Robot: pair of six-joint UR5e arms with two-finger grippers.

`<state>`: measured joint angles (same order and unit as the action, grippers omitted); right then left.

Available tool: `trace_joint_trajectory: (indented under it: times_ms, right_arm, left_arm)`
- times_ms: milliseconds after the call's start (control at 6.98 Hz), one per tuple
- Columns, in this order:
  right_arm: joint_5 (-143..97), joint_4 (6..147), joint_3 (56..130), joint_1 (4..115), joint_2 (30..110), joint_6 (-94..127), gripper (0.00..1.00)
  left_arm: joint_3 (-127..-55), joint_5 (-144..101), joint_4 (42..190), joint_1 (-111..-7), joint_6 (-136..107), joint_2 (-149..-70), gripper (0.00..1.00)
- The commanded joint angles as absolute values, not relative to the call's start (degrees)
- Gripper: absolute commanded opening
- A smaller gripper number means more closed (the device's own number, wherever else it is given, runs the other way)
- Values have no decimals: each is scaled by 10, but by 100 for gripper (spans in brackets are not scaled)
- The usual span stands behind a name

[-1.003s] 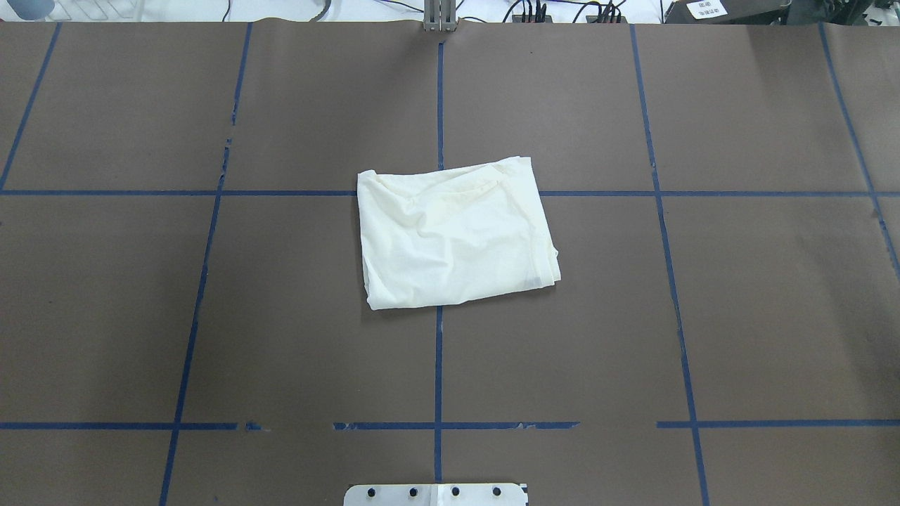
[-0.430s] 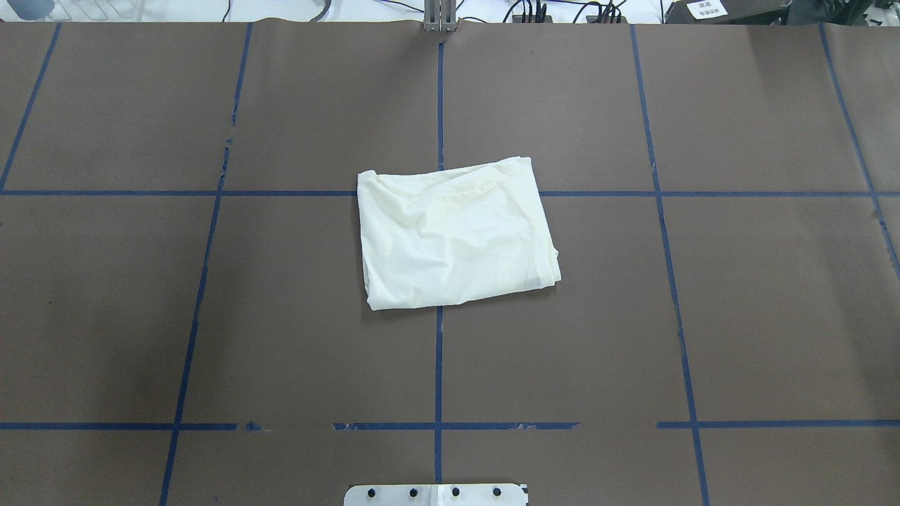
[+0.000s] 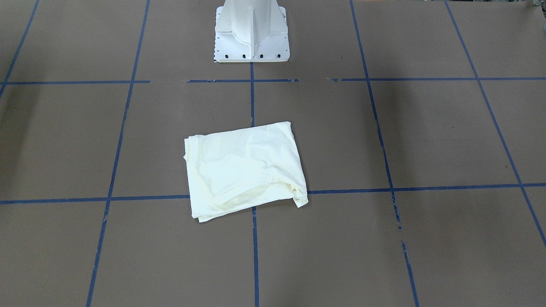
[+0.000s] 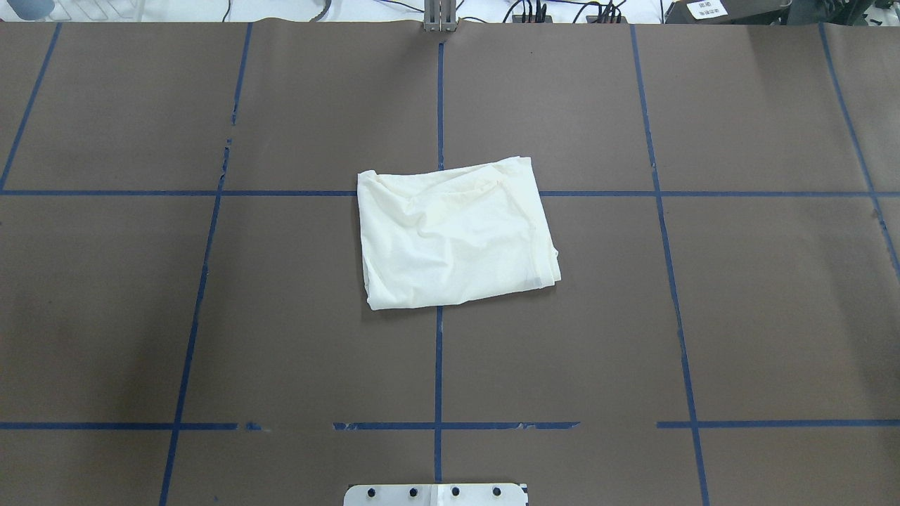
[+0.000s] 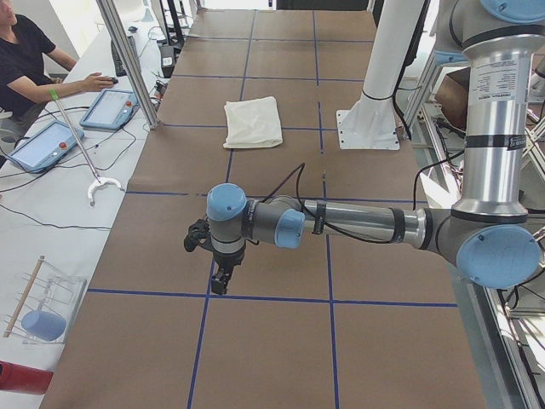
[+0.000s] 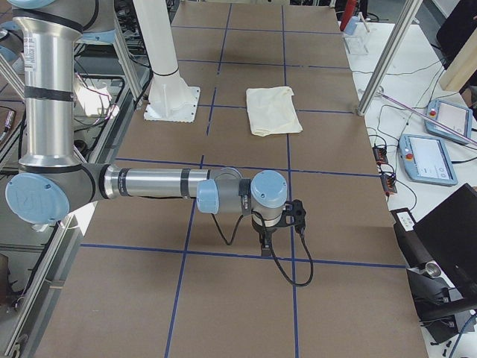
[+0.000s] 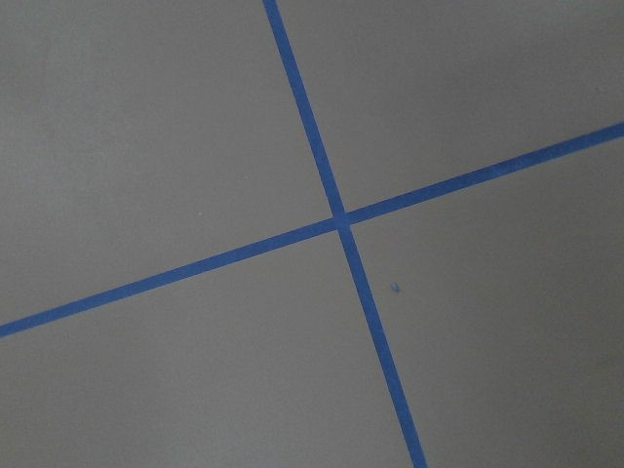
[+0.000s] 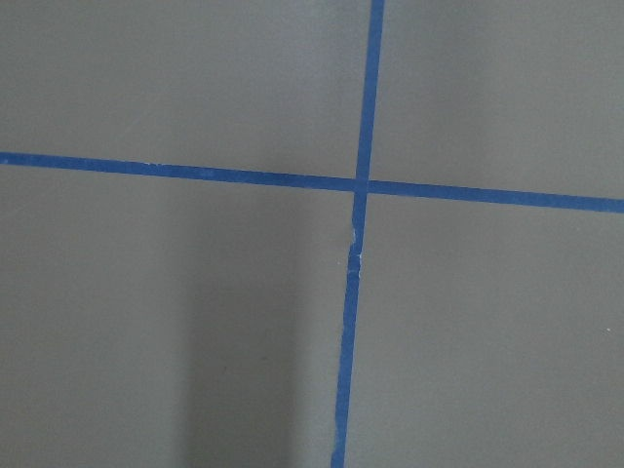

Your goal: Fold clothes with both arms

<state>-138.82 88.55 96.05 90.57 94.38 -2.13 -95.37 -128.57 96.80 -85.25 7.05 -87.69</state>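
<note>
Seeing the shirt (image 4: 453, 235) folded, plain side up, mid table (image 4: 211, 316). Left gripper (image 5: 219, 287) and right gripper (image 6: 266, 250) both wide open, just pointing down over opposite ends, well away from it.

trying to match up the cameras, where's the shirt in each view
Front-facing: shirt just left of centre, below the base.
Overhead: shirt at centre, above the base.
Exterior left: shirt in the upper middle, left of the base.
Exterior right: shirt in the upper middle, right of the base.
Left wrist: not in view.
Right wrist: not in view.
Shared landmark: the white base, in all four exterior views.
</note>
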Motion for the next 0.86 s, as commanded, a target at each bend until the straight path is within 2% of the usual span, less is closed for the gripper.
trace_joint_trajectory:
  times_ms: [0, 716]
  right_arm:
    - [-1400, 885, 967, 915, 951, -21, 100]
    - [-1394, 887, 968, 916, 950, -21, 100]
  left_arm:
    - [-954, -1294, 964, -854, 71, -869, 100]
    - [-947, -1294, 964, -855, 35, -869, 100]
